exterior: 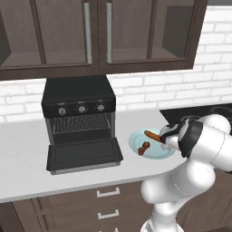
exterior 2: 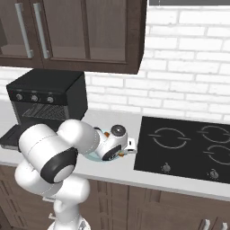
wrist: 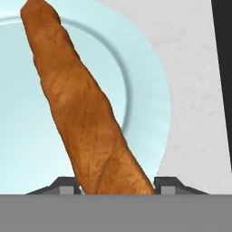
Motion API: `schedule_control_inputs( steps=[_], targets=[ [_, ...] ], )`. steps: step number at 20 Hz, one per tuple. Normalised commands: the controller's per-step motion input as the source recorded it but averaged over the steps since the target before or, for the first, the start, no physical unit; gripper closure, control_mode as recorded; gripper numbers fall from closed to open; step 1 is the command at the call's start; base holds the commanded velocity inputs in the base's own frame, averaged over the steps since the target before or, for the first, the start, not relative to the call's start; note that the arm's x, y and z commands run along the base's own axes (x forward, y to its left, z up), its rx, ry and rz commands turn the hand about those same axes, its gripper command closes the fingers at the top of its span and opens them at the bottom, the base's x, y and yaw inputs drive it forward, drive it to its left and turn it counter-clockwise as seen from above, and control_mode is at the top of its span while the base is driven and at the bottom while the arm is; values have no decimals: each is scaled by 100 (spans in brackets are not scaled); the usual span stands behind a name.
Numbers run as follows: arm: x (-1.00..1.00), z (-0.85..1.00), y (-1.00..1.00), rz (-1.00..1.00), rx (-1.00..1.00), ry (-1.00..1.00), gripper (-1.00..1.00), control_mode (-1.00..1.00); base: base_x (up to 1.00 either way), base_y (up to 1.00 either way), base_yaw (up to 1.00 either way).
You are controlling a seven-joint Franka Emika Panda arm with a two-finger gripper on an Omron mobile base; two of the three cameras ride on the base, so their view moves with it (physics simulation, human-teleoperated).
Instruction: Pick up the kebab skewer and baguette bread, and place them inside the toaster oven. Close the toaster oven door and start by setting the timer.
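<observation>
The baguette bread (wrist: 88,118) lies on a pale blue plate (wrist: 145,77). In the hand view it runs from the upper left of the frame down to the bottom centre, where its lower end passes between the two dark fingertips (wrist: 61,186) of the pincer (wrist: 115,188). The tips sit close against the loaf on either side, yet whether they actually press on it cannot be told. In the left base view a short stretch of the loaf (exterior: 152,135) shows right of centre, just left of the white hand.

The kebab skewer (exterior: 144,147) lies on the same plate (exterior: 136,141), below and left of the loaf in that frame, apart from the hand.

The arm rises from the lower right of the left base view, bends at a large white elbow and reaches leftward and down, its wrist low over the plate.

The toaster oven (exterior: 79,106) stands on the pale table (exterior: 22,154) at centre left, just left of the plate. The toaster oven door (exterior: 84,155) is dropped flat in front of it, leaving the wire rack (exterior: 81,123) exposed. A black cooktop (exterior 2: 188,146) lies at the right of the right base view.
</observation>
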Motion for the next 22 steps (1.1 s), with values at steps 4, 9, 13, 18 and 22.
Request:
schedule_control_inputs(
  steps=[4, 9, 13, 18, 22],
  targets=[
    [-6, 12, 0, -1, 0, 0, 100, -100, 0, 0, 0],
    [-19, 67, 6, -9, 0, 0, 100, -100, 0, 0, 0],
    [-28, 83, 12, -17, 0, 1, 100, -100, 0, 0, 0],
    [-40, 66, 65, -21, 0, 0, 100, -100, 0, 0, 0],
    [-39, 43, 84, -14, 0, 0, 100, -100, 0, 0, 0]
  ],
)
